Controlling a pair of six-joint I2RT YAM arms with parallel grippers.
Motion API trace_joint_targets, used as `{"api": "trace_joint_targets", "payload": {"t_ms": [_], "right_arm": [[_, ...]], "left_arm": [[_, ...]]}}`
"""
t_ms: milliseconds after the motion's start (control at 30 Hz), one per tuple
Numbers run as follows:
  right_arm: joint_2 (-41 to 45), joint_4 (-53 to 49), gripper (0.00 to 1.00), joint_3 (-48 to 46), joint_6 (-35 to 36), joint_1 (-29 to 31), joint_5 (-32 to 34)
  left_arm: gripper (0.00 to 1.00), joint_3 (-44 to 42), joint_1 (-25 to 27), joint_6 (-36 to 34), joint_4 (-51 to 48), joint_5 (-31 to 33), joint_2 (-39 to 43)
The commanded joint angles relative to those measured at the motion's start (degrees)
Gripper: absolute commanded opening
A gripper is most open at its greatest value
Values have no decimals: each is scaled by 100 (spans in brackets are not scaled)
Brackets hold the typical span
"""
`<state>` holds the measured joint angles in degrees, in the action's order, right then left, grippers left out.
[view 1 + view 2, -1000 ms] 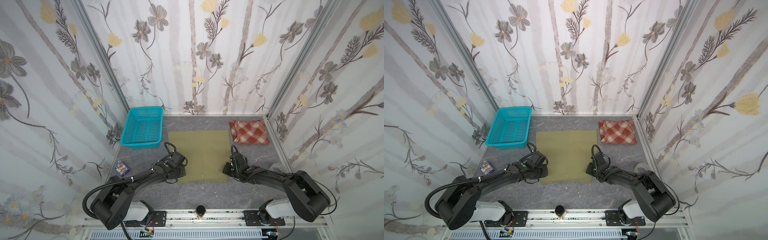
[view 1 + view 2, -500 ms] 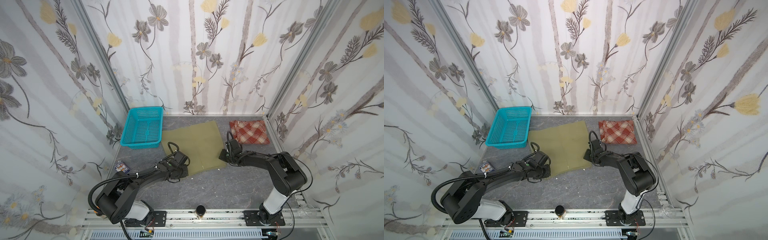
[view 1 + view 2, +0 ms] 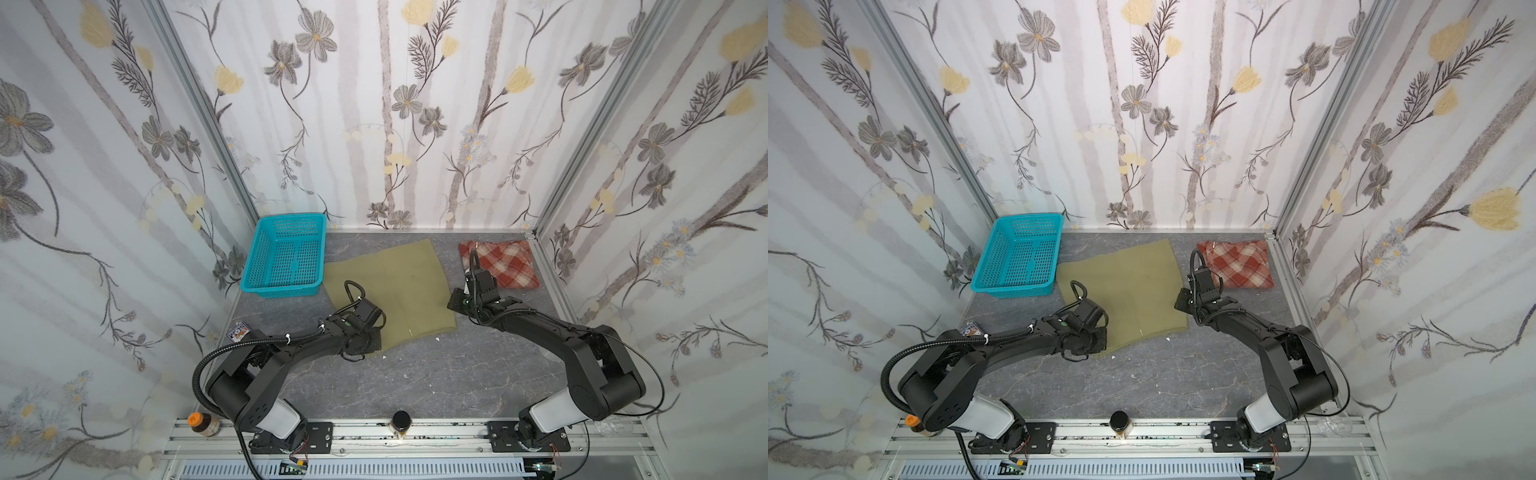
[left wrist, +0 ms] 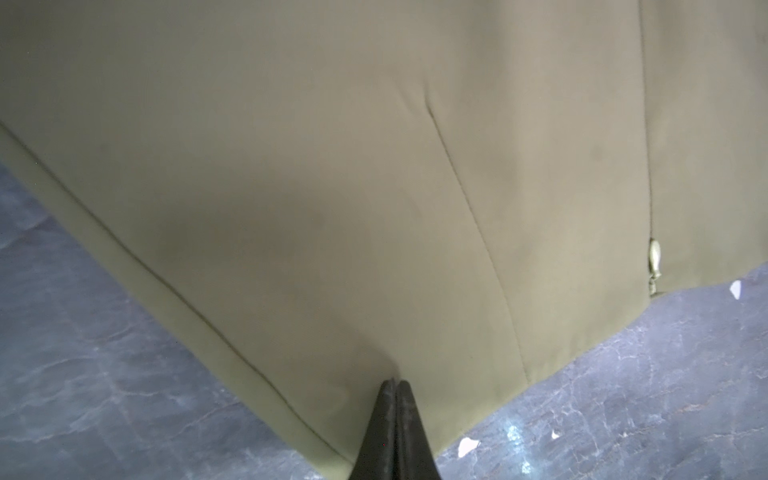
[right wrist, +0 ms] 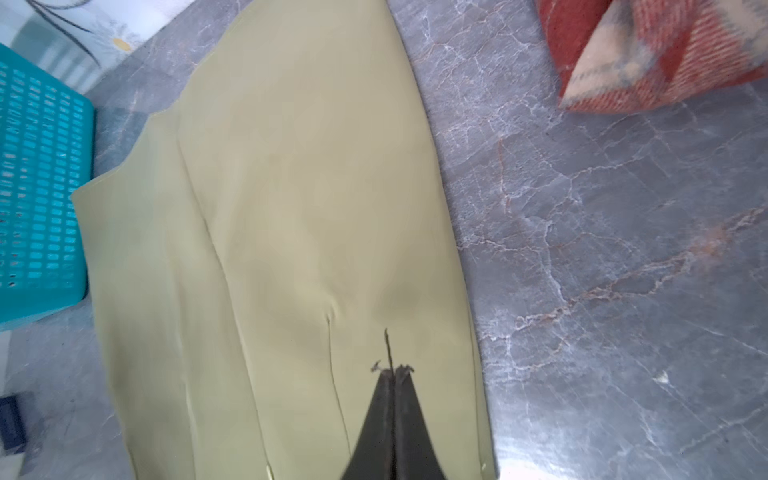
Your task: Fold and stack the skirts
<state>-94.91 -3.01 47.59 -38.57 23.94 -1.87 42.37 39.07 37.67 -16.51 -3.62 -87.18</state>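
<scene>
Left gripper [image 4: 392, 382] fingers pinch olive skirt [image 3: 399, 282] near a corner; right gripper [image 5: 391, 370] fingers pressed together, hold unclear. Lift both sides evenly.

olive skirt [image 3: 395, 286]: rotated askew, left corner nearer basket [image 3: 286, 257] | left jaws: closed fully

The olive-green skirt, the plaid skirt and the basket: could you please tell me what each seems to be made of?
The olive-green skirt: smooth, matte woven cloth, probably; fine stitched seams, lies flat. The plaid skirt: thicker, fuzzy cloth, perhaps wool or flannel; ribbed, brushed surface. The basket: rigid moulded plastic, glossy; perforated mesh walls.
</scene>
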Motion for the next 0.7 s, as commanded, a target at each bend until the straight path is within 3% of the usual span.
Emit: {"api": "trace_joint_targets", "payload": {"t_ms": [0,333,667], "right_arm": [[243,-16,0,-102,-16,9,-199],[1376,-66,0,-727,-166,7,-438],[2518,-187,0,-1569,-233,19,-390]], "left_arm": [[0,4,58,13,17,-75,-56],[0,861,926,385,25,-304,-996],[0,1869,1326,292,25,-773,-1692]]}}
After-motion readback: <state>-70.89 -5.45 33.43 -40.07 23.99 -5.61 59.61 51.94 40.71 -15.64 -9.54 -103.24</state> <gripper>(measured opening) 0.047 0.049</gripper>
